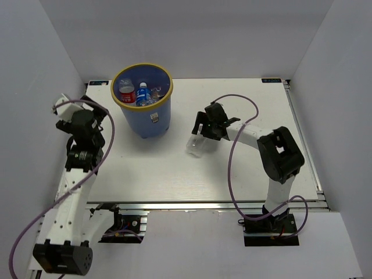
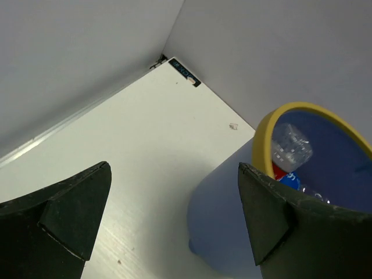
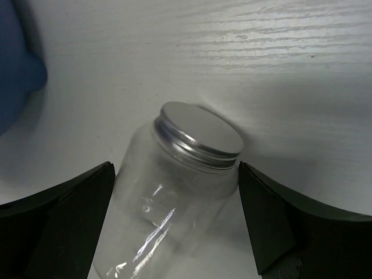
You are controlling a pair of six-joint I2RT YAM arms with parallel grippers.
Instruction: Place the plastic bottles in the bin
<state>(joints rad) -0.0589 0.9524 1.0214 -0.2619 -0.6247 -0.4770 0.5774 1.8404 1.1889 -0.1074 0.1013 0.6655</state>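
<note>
The right gripper has its jaws spread wide, one dark finger on each side of a clear plastic bottle with a silver screw cap. The bottle lies on its side on the tabletop, its cap pointing away from the wrist. The jaws are not clenched on it, and whether either finger grazes its side cannot be told. From above, this bottle lies near the middle of the tabletop, just in front of the right gripper, whose arm reaches in from the near right corner. The left gripper is also released, its jaws spread wide with nothing between them. It hangs in the air over the left edge of the tabletop, tilted toward the far left corner. The bin, a round blue bucket with a yellow rim, shows just beyond its right finger. From above, the bin stands upright on the far left part of the tabletop, close to the far edge, with a small white sticker on its side, well apart from the lying bottle. Inside it are several bottles, among them a red-labelled bottle and a blue-labelled bottle side by side. The left wrist view also shows a clear crumpled bottle against the bin's inner wall.
</note>
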